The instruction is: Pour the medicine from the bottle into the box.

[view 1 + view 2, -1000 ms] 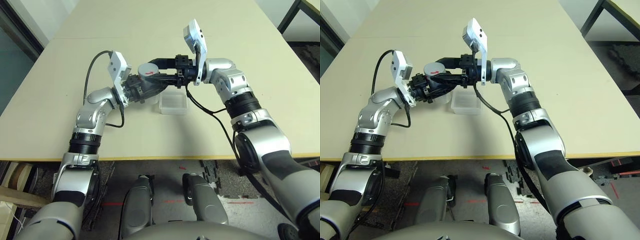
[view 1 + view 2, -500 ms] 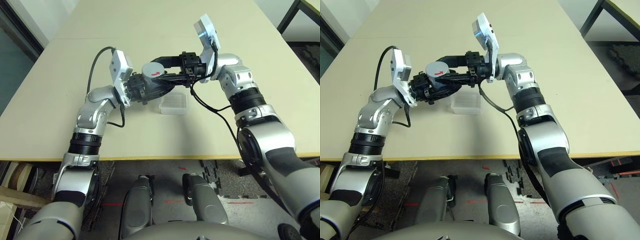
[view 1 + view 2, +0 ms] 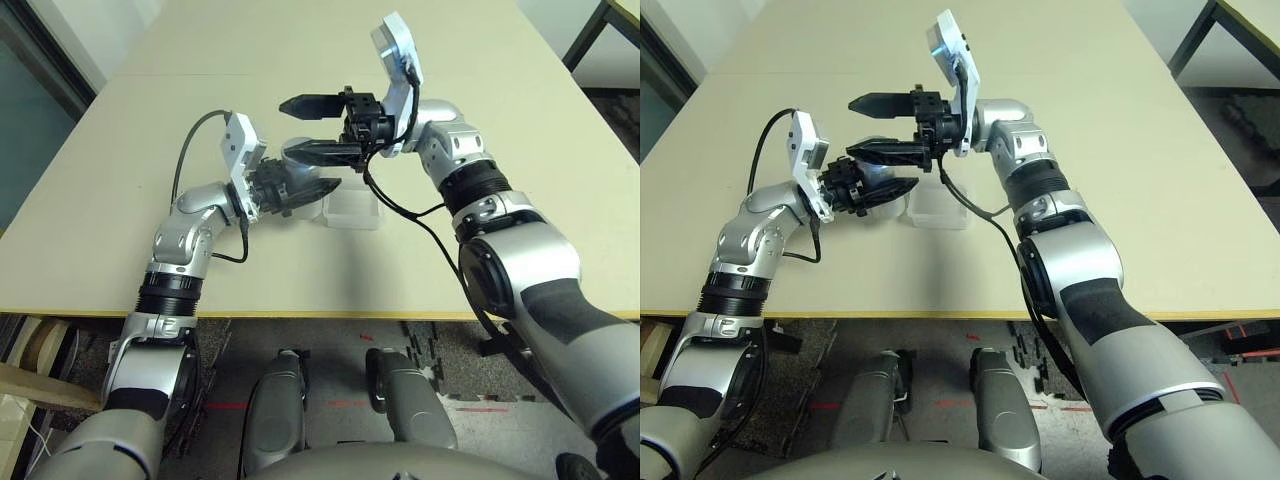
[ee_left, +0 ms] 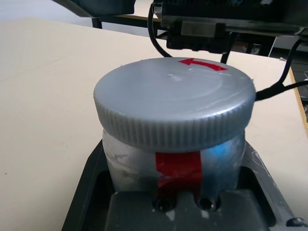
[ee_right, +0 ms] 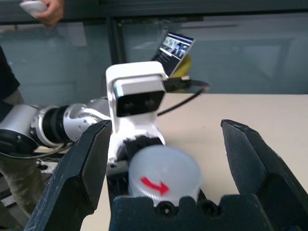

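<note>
The bottle (image 4: 173,159) stands upright in the left gripper (image 3: 300,190), clamped by its body, its cap (image 4: 173,103) on top with the red arrow up. The right gripper (image 3: 310,128) hangs just above it, fingers spread wide apart. The box (image 3: 352,210) lies on the table (image 3: 480,60) just beside the bottle; I cannot tell its contents.

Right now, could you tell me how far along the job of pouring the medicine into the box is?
Early on. Done: the left gripper is shut on the bottle, holding it beside the box. In hand: uncapping; the cap sits on the bottle, and the right gripper is open, its fingers either side of the cap. Left: take the cap off, tip the bottle over the box and pour the medicine.
</note>
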Available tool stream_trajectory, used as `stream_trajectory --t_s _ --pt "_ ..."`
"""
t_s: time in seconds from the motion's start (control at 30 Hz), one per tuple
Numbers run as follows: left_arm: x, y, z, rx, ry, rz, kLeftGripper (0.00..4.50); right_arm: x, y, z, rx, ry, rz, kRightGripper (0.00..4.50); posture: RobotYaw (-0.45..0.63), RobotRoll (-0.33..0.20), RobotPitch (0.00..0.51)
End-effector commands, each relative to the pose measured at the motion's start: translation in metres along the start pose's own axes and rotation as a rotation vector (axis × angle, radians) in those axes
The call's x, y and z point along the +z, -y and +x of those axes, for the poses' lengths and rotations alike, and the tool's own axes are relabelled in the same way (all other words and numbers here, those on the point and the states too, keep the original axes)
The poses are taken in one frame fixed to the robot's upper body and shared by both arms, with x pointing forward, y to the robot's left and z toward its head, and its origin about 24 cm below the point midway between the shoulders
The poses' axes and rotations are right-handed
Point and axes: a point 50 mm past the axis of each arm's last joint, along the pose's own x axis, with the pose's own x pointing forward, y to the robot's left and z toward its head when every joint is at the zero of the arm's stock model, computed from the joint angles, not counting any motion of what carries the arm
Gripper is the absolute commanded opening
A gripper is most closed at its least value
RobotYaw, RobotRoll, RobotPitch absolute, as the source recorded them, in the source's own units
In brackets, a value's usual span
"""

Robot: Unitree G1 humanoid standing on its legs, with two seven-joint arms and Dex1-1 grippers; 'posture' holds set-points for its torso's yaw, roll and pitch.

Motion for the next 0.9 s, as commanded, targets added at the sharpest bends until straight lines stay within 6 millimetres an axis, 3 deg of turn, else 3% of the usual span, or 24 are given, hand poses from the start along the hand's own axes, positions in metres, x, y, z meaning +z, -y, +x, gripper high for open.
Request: stream_trajectory --t_s 0.03,0.9 --pt "-0.001 -0.002 0.001 -0.002 -0.02 0.004 2.64 0.002 0.0 -0.004 0.007 -0.035 -0.035 4.5 -0.05 0.0 0.146" --pt "0.004 -0.003 0.009 -0.011 -0.01 0.033 2.64 -0.012 -0.001 0.015 -0.033 -0.109 -0.062 4.5 -0.05 0.0 0.141"
